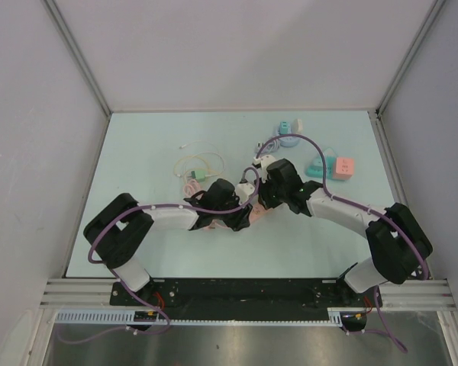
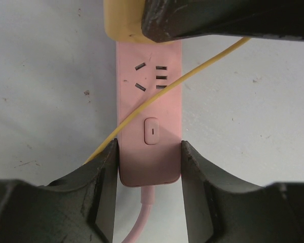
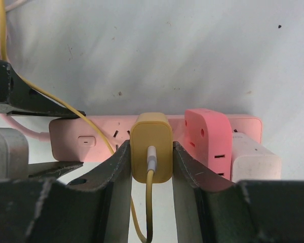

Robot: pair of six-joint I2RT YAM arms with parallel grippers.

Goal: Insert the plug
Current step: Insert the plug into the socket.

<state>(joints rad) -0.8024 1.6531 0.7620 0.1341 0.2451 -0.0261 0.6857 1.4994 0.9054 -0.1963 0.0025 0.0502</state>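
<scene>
No side room at yellow charger point(image 3: 151, 147): right gripper point(image 3: 151, 154) clamps it, fingers point(image 3: 116, 167) filling both flanks. Pink adapter point(image 3: 206, 136) sits just beside one finger, white adapter point(image 3: 253, 162) next along.

Yellow cable point(image 2: 157, 98) lies diag. across bare sockets on pink strip point(image 2: 164, 157).

Left gripper point(image 2: 149, 152) clamps switch end, blocks it.

Cable tangle point(image 1: 198, 171) near strip's far-left side. Table point(image 1: 153, 133) beyond looks open to you, tho top view too small to be sure.

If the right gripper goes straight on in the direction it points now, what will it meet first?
The right gripper is shut on the yellow plug, and the pink power strip lies directly ahead. The plug would meet the strip's face first; it may already touch it, as depth is unclear.
</scene>
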